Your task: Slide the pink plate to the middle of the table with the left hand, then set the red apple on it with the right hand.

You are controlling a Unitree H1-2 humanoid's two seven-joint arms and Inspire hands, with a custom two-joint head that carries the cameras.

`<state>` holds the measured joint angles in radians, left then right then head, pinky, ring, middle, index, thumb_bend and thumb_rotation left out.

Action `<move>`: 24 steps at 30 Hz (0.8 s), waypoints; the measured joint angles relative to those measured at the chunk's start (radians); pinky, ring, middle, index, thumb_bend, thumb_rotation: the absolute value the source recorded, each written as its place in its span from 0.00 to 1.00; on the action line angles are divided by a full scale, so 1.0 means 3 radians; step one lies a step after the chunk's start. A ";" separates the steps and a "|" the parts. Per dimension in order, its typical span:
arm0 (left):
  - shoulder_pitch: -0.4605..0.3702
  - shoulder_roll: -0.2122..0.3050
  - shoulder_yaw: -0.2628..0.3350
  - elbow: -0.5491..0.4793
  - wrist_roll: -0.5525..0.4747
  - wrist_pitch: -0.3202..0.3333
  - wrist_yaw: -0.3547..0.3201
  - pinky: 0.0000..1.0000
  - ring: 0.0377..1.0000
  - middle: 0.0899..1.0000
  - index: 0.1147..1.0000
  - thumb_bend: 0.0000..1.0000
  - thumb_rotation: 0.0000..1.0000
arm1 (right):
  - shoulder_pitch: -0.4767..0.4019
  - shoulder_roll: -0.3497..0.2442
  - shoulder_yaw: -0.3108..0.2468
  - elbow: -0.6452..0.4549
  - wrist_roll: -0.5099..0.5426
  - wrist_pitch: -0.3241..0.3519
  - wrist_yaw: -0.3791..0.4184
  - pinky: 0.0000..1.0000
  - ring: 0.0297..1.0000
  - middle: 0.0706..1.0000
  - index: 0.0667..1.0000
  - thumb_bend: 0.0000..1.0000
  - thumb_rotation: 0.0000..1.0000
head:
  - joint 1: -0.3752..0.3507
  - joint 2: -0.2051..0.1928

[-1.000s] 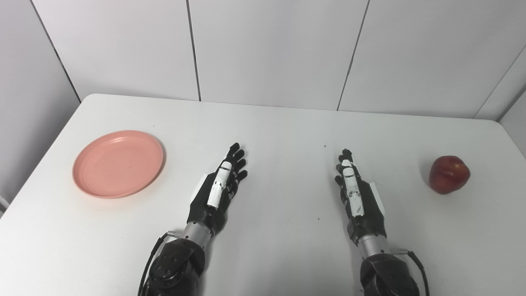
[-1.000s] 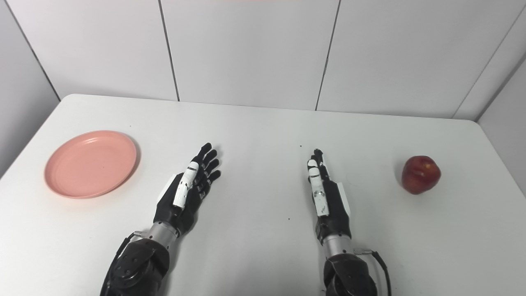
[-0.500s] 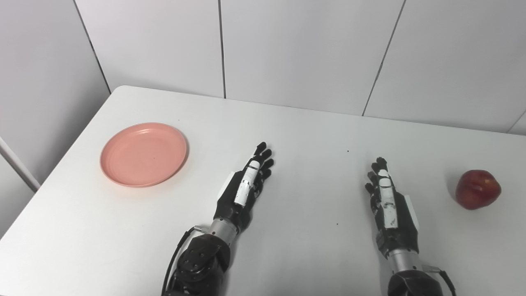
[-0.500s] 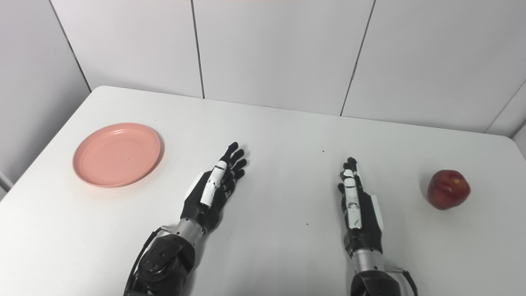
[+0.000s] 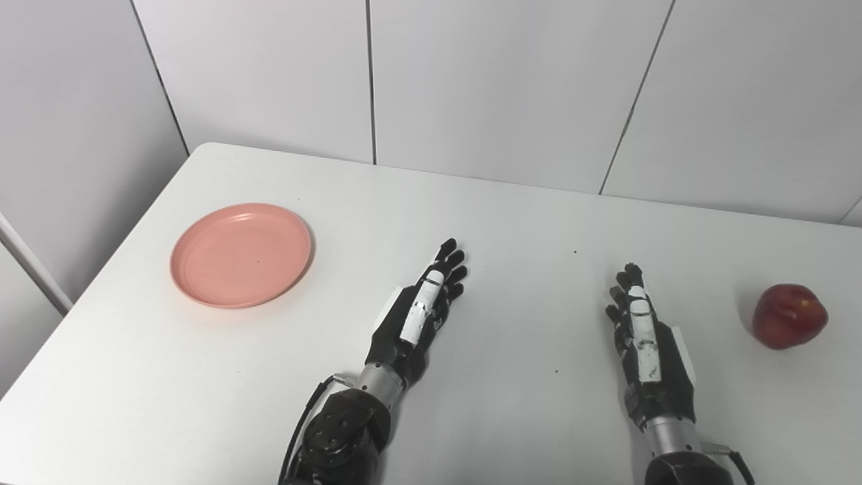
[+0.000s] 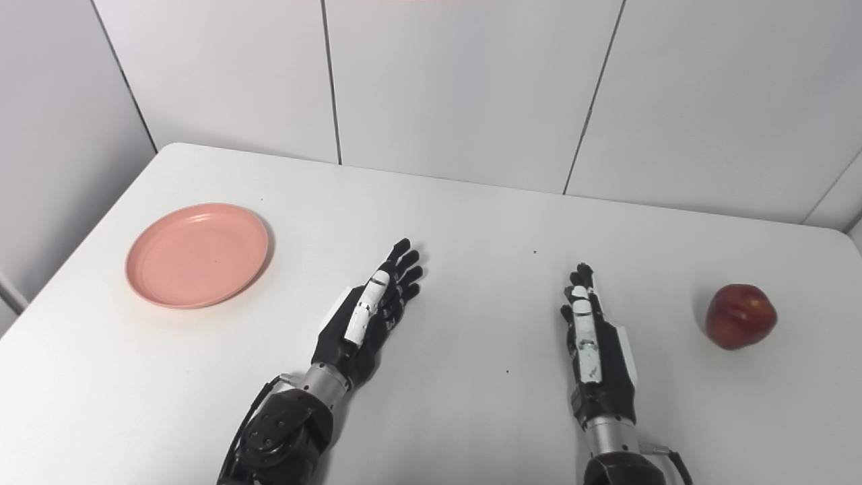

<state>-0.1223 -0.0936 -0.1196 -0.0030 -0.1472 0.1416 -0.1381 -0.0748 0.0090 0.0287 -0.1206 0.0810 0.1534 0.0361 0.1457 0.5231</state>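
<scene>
Pink, round plate [image 5: 241, 254] left, glossy red apple [image 5: 789, 315] right, unmoved; both black hands, left [image 5: 419, 314] and right [image 5: 648, 337], stay outstretched, fingers apart.

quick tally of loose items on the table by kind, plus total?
Pink plate: 1, on the table's left side.
Red apple: 1, on the table's right side.
Total: 2.
The left hand and right hand are not counted; both lie open, holding nothing.
</scene>
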 measured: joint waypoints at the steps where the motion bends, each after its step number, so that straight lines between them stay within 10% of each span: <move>1: -0.0001 0.0000 0.0001 0.0002 0.0000 -0.0001 -0.0003 1.00 0.98 0.99 0.98 0.39 1.00 | 0.0000 0.0000 0.0000 0.0000 0.0001 0.0000 0.0000 1.00 1.00 1.00 1.00 0.16 1.00 | 0.0005 -0.0005; 24: -0.0275 0.0308 0.0014 -0.0197 0.0036 0.0141 -0.0098 1.00 0.97 0.98 0.96 0.43 1.00 | -0.0001 -0.0012 -0.0003 0.0037 0.0051 -0.0012 0.0070 1.00 1.00 1.00 1.00 0.16 1.00 | 0.0102 -0.0066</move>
<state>-0.2048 -0.0013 -0.1155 -0.0620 -0.1365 0.1839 -0.1676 -0.0750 0.0055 0.0277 -0.1095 0.0962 0.1499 0.0569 0.1764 0.5032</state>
